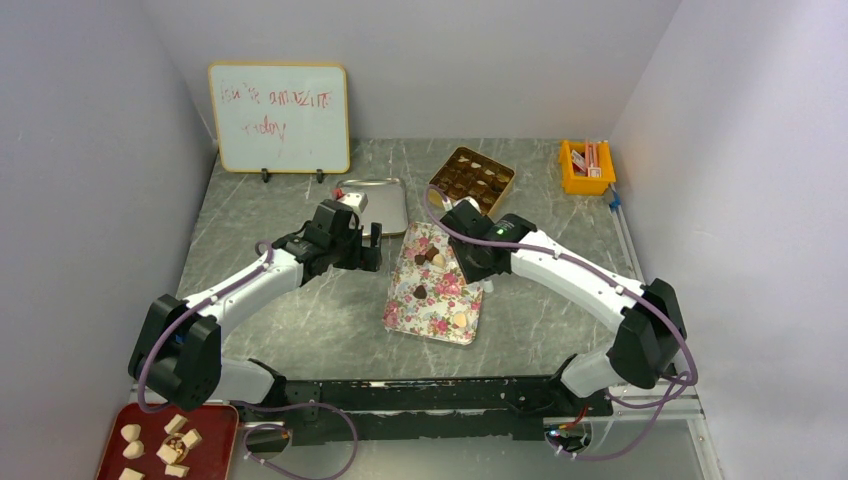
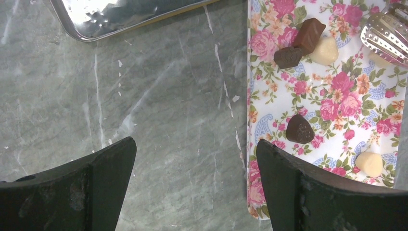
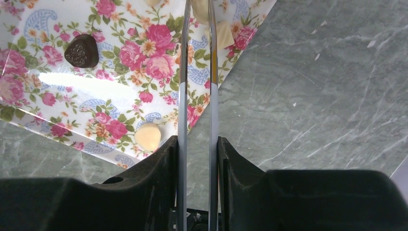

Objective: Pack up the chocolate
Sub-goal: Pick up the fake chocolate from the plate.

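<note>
Loose pieces of chocolate lie on a floral tray (image 1: 437,305): a brown bar (image 2: 309,34), a dark heart (image 2: 287,57) and a cream heart (image 2: 324,51) together at its far end, another dark heart (image 2: 299,129) mid-tray, and a cream piece (image 2: 369,163) near the front. My right gripper (image 3: 197,144) is shut on metal tongs (image 3: 210,86), whose slotted head (image 2: 387,33) hovers over the tray's far right corner by a cream piece (image 3: 222,33). My left gripper (image 2: 196,154) stands open and empty at the tray's left edge. A gold box (image 1: 471,178) with chocolates in compartments sits behind.
A silver metal tray (image 1: 375,200) lies behind my left gripper. A whiteboard (image 1: 280,118) stands at the back left, and an orange bin (image 1: 587,167) at the back right. A red plate (image 1: 120,462) with pale beige chunks sits at the near left corner.
</note>
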`<state>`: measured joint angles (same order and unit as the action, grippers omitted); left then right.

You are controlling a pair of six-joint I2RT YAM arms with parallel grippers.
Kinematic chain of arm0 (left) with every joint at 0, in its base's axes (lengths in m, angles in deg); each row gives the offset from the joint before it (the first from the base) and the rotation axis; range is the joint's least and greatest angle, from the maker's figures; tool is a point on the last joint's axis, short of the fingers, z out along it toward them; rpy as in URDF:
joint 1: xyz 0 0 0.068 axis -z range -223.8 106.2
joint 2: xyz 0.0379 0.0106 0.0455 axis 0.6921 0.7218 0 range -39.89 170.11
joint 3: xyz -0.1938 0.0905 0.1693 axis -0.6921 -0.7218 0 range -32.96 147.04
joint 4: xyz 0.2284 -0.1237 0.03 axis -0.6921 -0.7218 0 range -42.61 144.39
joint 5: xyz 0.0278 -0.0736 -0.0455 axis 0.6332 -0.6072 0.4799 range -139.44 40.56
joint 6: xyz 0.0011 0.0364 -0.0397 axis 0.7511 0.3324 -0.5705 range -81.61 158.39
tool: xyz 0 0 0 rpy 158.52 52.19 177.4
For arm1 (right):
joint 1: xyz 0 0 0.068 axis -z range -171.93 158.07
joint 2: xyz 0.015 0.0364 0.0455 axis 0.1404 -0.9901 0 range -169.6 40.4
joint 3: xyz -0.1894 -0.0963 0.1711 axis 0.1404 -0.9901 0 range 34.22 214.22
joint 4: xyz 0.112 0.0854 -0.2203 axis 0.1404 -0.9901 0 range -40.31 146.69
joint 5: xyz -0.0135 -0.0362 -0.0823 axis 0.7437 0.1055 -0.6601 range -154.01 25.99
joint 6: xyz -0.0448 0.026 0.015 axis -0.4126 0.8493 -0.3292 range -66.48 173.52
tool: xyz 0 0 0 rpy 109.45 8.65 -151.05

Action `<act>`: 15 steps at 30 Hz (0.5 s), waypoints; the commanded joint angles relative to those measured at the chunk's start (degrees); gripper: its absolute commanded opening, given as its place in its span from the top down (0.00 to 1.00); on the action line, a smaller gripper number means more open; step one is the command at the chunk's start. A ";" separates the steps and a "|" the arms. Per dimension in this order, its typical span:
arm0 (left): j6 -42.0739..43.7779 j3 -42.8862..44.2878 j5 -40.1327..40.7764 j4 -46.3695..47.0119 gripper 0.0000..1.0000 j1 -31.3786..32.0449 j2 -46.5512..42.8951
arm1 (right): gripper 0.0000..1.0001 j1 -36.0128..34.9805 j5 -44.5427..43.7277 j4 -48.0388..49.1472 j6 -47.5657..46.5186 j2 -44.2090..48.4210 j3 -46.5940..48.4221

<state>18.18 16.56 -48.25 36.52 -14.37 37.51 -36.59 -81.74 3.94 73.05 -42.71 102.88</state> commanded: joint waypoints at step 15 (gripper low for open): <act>0.44 0.83 -0.66 1.18 0.00 -0.46 -1.74 | 1.00 0.59 -3.70 1.82 -0.84 -1.75 10.99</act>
<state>18.18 16.56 -48.25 36.52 -14.52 37.51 -36.59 -82.79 3.17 73.00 -43.11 109.22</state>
